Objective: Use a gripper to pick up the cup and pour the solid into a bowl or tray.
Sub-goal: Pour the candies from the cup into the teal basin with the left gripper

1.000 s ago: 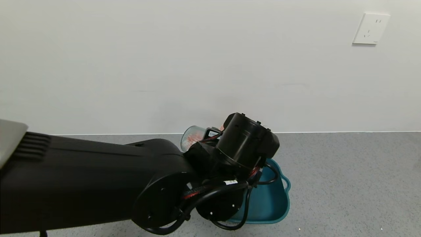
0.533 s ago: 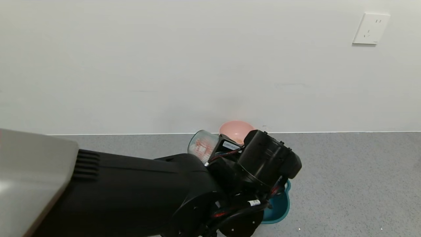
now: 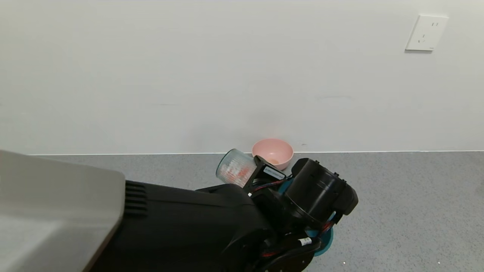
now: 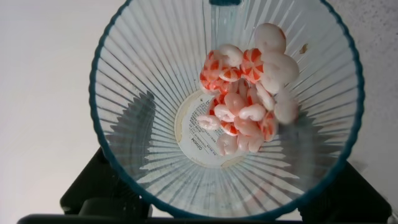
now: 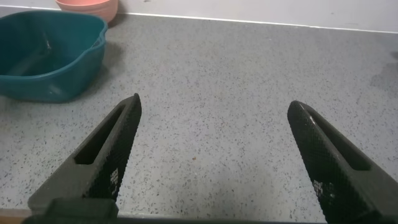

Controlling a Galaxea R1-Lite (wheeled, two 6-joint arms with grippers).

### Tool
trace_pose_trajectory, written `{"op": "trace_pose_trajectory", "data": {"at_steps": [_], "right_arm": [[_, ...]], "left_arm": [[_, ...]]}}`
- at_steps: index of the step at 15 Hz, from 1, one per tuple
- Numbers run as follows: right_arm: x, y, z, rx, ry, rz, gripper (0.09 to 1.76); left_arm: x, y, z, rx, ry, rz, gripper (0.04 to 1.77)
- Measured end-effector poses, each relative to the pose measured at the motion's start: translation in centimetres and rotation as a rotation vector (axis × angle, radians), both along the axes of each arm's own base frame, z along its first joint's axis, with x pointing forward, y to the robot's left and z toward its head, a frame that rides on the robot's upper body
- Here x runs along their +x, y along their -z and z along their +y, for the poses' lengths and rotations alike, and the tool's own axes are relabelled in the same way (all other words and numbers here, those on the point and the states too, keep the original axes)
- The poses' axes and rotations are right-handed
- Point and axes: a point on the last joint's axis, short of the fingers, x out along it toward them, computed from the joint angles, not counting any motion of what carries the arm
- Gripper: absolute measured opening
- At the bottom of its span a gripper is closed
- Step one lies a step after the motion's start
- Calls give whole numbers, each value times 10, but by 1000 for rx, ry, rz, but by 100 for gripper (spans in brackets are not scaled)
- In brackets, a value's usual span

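The left arm (image 3: 211, 226) hides nearly all of the teal basin (image 3: 325, 238) (only slivers show). The left pincer's (image 3: 261, 172) fingertips sit behind the cup (image 3: 236, 173). The pink bowl (image 5: 90, 7) is cropped by the right wrist view's edge.

My left arm (image 3: 181, 226) was matte black with a vented grey cover, a cylindrical wrist, red-and-black cables, white labels; the right gripper's fingers (image 5: 99, 155) were black, slotted.

A grey speckled counter (image 5: 236, 106) carries the teal basin (image 5: 46, 59) and a pink bowl (image 3: 272, 152)
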Motion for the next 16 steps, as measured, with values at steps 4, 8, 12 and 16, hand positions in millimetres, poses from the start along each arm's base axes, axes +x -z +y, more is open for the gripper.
{"op": "trace_pose_trajectory", "data": {"at_steps": [4,8,12,16], "right_arm": [[0,0,0,0,0,0,171],[0,0,0,0,0,0,171],[0,0,0,0,0,0,171],[0,0,0,0,0,0,171]], "left_arm": [[1,6,-8,57,-60,-48,130],[2,13,-16,99,-89,-72,130],[1,18,-20,135,-122,-98,130],[-2,22,-22,180,-134,-105,130]]}}
